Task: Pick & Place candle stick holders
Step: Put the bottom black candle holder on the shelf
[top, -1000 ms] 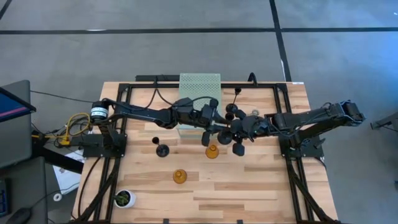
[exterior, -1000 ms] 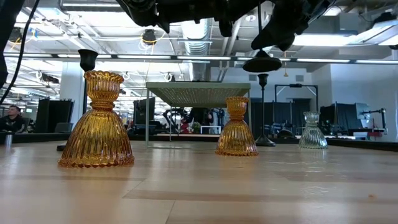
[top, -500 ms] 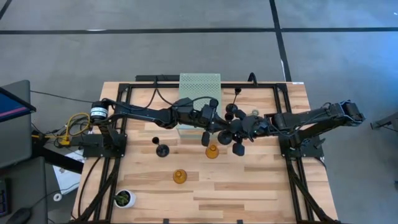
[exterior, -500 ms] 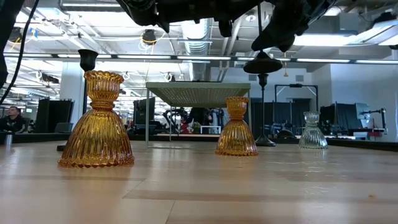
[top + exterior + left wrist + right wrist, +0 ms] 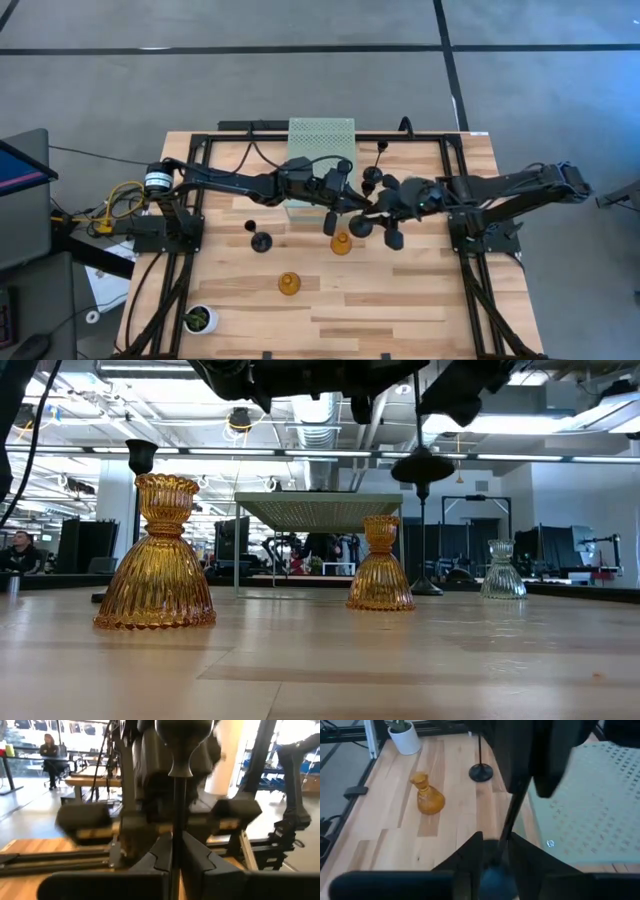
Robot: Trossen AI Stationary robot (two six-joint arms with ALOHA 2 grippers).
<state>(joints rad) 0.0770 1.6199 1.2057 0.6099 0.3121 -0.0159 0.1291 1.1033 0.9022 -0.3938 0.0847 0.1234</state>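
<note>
Pale plank wood makes up the table (image 5: 400,290), and both arms meet above its middle, just in front of the big pale green perforated block (image 5: 321,140). Held between them, clear of the boards, is a black candle stick holder with a round base and a thin metal stem (image 5: 176,805). The left gripper (image 5: 176,851) has its two dark fingers pressed against the stem from either side, with the stem running straight out between them to the cup-shaped end beyond. The right gripper (image 5: 496,851) is opening its fingers round the same thin stem, nearer the other end. In the low view the holder's dark disc (image 5: 422,464) hangs high above the table with the rod rising above it, so the long axis looks near upright or steeply tilted; which exactly I cannot tell. The left arm keeps its grip while the right is letting go, so a hand-over seems to be the step in hand, and the right one must come clear before the other carries it off. On the table stand a squat amber ribbed glass holder (image 5: 341,243), a second amber one (image 5: 289,284), another black holder (image 5: 262,240) and a small clear pale holder (image 5: 502,570).
</note>
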